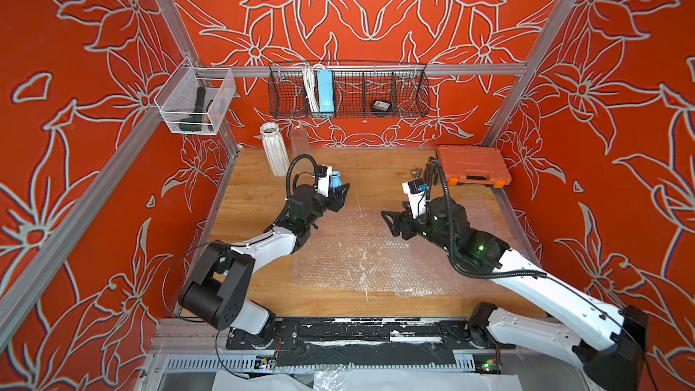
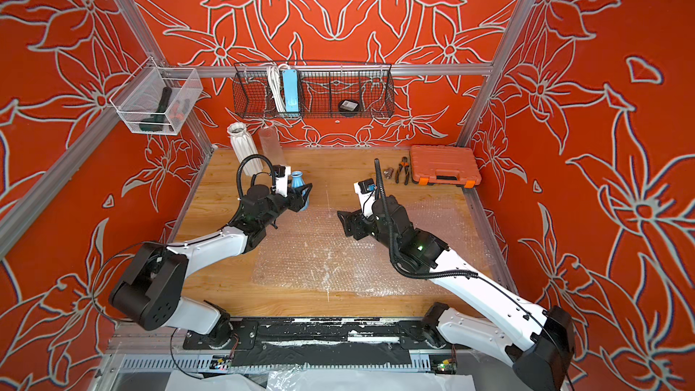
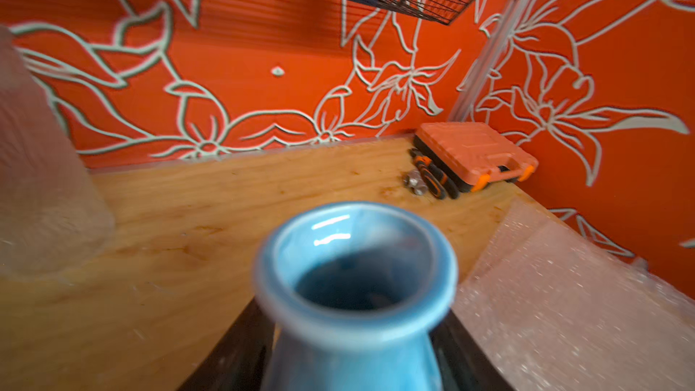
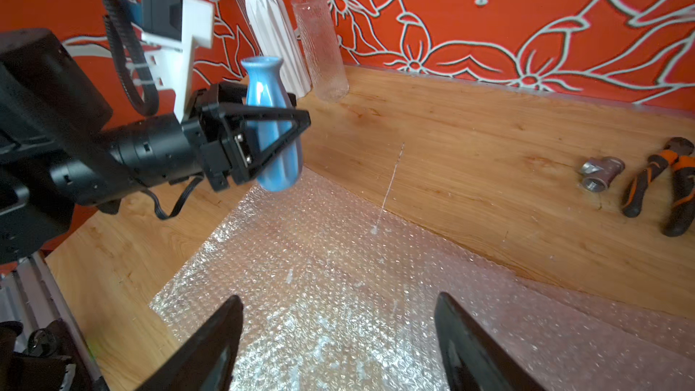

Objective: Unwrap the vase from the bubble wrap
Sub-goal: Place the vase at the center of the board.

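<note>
- A white ribbed vase [image 1: 274, 152] and a clear glass vase [image 1: 299, 142] are standing upright just beside each other at the back left corner of the table [image 1: 376, 171]. That is probably keeping them out of the working area.
- The left pincer [image 4: 278, 133] is gripping the blue vase [image 4: 259, 92] around its belly, one finger on each side and the mouth pointing up. It is holding the vase near the back left corner of the sheet, and the vase seems lifted off the table. It is carrying no wrap at all, so the unwrapping looks done.
- The bubble wrap [image 1: 361, 253] is lying spread flat across the middle and right of the table, reaching toward the right edge.
- The right pincer [image 4: 338, 297] is hovering high over the sheet, well apart from the vase. Its jaws are standing wide and are holding nothing. It may be waiting clear so that the left arm has room to set the vase down.
- A pipe fitting [image 2: 387, 173] and pliers [image 2: 403, 169] are lying near the back edge, beyond the sheet.
- An orange tool case [image 1: 472, 167] is sitting closed in the back right corner.
</note>
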Controlling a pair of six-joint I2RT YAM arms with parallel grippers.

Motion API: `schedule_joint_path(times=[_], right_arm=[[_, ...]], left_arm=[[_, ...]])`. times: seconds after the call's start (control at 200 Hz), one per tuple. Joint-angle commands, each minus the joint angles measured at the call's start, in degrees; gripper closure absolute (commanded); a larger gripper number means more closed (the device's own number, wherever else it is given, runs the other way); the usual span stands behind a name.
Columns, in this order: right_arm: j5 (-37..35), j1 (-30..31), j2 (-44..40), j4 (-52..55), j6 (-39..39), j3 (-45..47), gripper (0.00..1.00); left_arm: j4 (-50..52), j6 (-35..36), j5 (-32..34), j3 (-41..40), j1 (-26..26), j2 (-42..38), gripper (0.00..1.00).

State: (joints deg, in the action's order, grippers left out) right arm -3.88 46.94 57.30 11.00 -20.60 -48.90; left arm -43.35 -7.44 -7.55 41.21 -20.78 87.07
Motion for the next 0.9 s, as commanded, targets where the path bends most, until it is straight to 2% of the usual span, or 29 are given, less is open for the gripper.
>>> schedule_joint_path(times=[0.0,0.35,0.621,0.891], right_arm=[[-2.4,0.3,-1.1,1.2,0.3,1.2,0.19],[-2.1,0.2,-2.5,2.0,-0.3,1.2,0.20],[-2.7,0.2,-3.0,2.7,-0.4,0.5,0.19],[-3.1,0.2,-2.4,3.5,0.0,-0.5,0.19]], left_arm=[[-10.9,3.0,3.2,2.4,1.8,3.5,0.64],[-21.8,3.2,1.4,10.5,7.4,19.5,0.65],[-14.7,5.4,0.4,22.2,9.8,29.5,0.64],[-10.3,8.5,-2.8,28.6,12.0,34.5,0.63]])
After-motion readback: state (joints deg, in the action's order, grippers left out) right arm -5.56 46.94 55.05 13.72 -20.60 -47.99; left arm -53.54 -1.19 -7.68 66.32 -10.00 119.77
